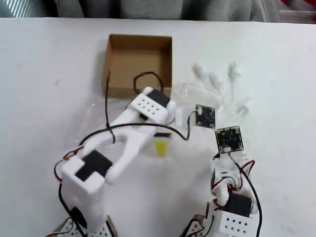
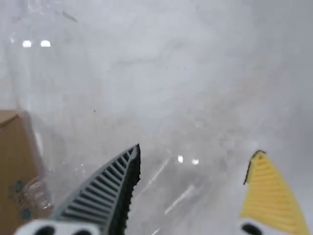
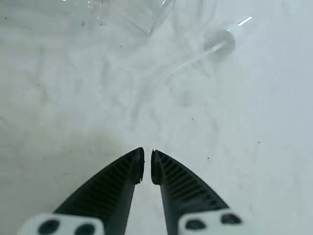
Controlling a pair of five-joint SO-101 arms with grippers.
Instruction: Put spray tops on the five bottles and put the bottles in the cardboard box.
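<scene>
The clear bottle [image 2: 186,176] you are after seems to lie between the jaws of the left gripper [image 2: 198,150], which stand wide apart, black on one side and yellow on the other. Its plastic gives only glints and streaks there, so treat that as likely, not sure. A second bottle [image 3: 137,12] lies well ahead of the right gripper [image 3: 147,164], whose jaws are almost together and hold nothing. A spray top [image 3: 220,41] with its thin tube lies ahead of their tips and off to one side. More spray tops [image 1: 232,71] lie scattered on the table.

No bottle sits in the cardboard box [image 1: 139,61] yet, so I judge you are at the opening step: get one bottle gripped and steady, then bring a top to its neck. Next, close the left jaws squarely on the bottle's body, and gently, since it may slip or squash. Open the right jaws before going for the top.

For room, the box wall stands just outside the black jaw, so don't swing that way. Bare table [image 3: 73,98] lies ahead of the right jaws. The two wrists stand near each other, so move one arm at a time
</scene>
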